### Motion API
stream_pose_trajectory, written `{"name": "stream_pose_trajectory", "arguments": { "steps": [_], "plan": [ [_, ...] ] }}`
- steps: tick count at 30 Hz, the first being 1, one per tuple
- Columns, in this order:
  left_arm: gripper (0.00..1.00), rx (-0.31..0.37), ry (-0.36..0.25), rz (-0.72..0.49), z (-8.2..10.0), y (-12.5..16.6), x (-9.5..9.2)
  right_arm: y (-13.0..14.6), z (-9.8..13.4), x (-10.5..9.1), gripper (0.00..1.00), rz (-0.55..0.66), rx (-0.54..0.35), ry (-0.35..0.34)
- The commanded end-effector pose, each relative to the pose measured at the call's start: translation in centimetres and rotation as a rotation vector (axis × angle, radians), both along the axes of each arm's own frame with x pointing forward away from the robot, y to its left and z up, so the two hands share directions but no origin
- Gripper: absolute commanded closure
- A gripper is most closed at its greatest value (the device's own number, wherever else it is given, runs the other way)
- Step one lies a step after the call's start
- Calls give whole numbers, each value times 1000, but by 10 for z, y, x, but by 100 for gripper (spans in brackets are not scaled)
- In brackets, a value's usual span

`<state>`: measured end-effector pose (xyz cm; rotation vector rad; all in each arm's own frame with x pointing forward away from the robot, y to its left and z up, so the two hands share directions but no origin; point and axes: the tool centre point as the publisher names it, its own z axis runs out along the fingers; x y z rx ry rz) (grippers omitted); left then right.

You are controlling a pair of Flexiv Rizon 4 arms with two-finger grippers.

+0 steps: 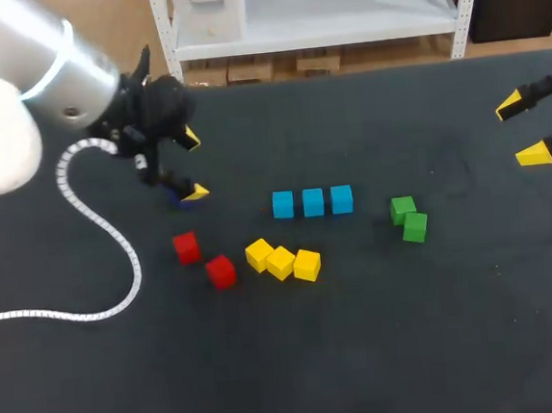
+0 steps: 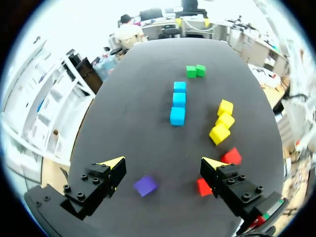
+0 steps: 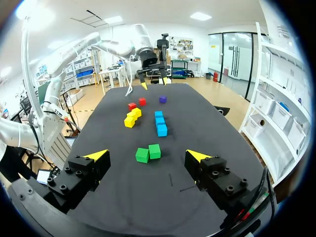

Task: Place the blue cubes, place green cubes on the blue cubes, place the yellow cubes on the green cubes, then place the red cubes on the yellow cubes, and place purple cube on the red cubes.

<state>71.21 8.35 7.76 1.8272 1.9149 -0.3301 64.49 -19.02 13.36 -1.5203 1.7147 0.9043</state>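
Observation:
Three blue cubes [image 1: 312, 201] [image 2: 177, 107] stand in a row at mid-table. Two green cubes [image 1: 409, 218] [image 3: 148, 153] touch each other to their right, ahead of my open right gripper [image 1: 523, 129] [image 3: 148, 155], which hovers at the right edge. Three yellow cubes [image 1: 281, 261] [image 2: 223, 121] lie in front of the blue row. Left of them sit two red cubes [image 1: 203, 259] [image 2: 217, 173]. My left gripper [image 1: 193, 163] [image 2: 163, 165] hangs open above the purple cube [image 2: 145, 185], of which only a sliver [image 1: 188, 201] shows in the head view.
A white coiled cable [image 1: 104, 231] trails from my left arm across the black table [image 1: 385, 351] at the left. The near half of the table holds no objects.

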Motion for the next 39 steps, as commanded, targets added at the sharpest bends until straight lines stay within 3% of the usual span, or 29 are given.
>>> {"name": "stream_pose_trajectory", "arguments": {
  "steps": [1,4,12,16,22,28,34,39],
  "plan": [
    [0,-36,1,-87,8,17,13,0,0,0,0,1,1,-1],
    [0,-38,-11,-155,15,27,19,0,0,0,0,1,1,-1],
    [0,-38,-11,-155,15,27,19,0,0,0,0,1,1,-1],
    [0,-38,-11,-155,15,27,19,-1,-7,8,0,57,-115,-113],
    [0,-38,-11,-155,15,27,19,9,-23,15,0,222,-187,-221],
    [0,-38,-11,-155,15,27,19,27,-50,29,0,264,-111,-200],
    [0,-38,-11,-155,15,27,19,48,-75,52,0,204,14,-146],
    [0,-38,-11,-155,15,27,19,60,-86,67,0,152,46,-183]
  ]
}}
